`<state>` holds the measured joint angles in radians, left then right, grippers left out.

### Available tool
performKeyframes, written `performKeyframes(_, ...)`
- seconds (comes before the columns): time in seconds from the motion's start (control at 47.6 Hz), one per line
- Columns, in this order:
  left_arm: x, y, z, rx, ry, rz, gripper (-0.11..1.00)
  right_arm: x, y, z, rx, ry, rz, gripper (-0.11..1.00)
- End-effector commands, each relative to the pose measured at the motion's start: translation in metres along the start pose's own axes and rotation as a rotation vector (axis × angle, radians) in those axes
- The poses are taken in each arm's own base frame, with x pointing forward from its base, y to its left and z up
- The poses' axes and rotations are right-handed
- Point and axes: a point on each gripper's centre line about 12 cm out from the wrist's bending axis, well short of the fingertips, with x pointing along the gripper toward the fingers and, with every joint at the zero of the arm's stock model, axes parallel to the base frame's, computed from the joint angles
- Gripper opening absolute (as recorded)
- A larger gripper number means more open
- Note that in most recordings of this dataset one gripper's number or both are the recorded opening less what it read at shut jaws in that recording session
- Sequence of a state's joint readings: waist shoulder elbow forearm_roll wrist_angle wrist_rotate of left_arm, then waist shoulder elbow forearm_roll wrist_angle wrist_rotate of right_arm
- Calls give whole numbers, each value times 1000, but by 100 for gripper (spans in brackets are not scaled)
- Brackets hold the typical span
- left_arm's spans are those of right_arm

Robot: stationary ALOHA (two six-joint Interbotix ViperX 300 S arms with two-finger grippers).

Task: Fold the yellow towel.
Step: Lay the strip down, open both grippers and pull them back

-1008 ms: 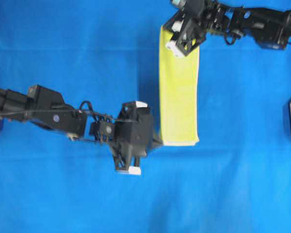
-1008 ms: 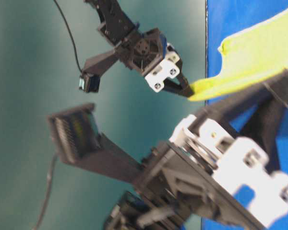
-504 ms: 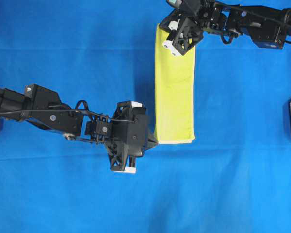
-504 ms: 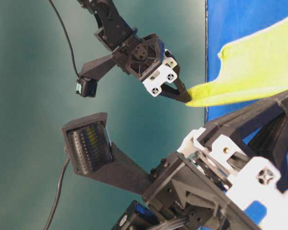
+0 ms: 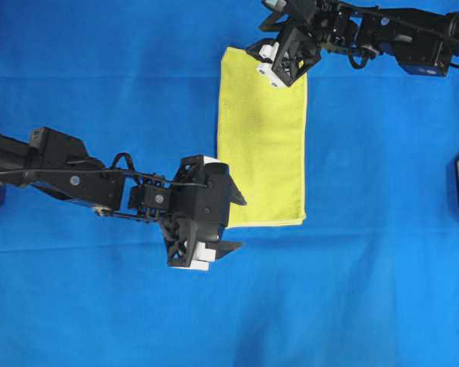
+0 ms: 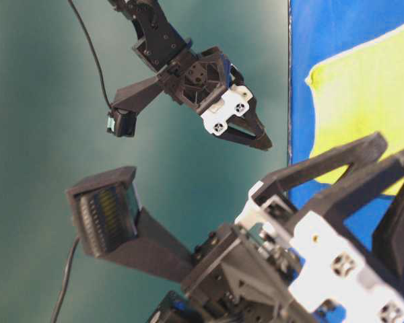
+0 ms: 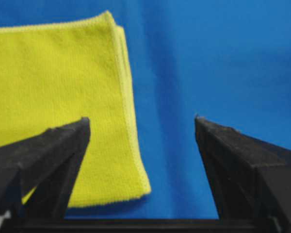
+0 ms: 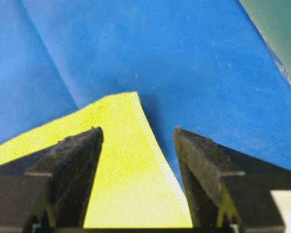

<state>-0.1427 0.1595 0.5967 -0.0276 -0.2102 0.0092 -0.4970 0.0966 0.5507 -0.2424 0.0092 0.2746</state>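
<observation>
Both grippers are wide open with nothing in them: left gripper at the near left corner of the yellow towel, right gripper over its far edge. Towel's lying folded on the blue cloth. Risk I'd guess: pinching just the top layer, undoing the fold.

yellow towel top corner under right hand

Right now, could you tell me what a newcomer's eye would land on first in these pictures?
The yellow towel, folded into a flat rectangle, glows against the blue cloth right of centre. The right hand hangs open at its far edge, and the left hand stands open at its near left corner.
</observation>
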Motion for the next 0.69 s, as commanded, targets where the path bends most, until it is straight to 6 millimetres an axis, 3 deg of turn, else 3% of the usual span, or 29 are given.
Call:
performKeyframes(0.0,-16,2,20,-4,-38,3,82,-14,2,14,-3,-44,3,61)
performKeyframes(0.147,-35,1,28,-4,-25,0,76,-38,10,14,-6,-60,17,62)
performKeyframes(0.273,-60,3,40,-5,-66,4,77,-71,21,12,-13,-99,47,62)
performKeyframes(0.483,-101,22,43,-30,-156,52,76,-127,49,-3,-31,-166,134,62)
performKeyframes(0.672,-132,47,33,-59,-244,124,76,-169,54,-19,-38,-235,180,62)
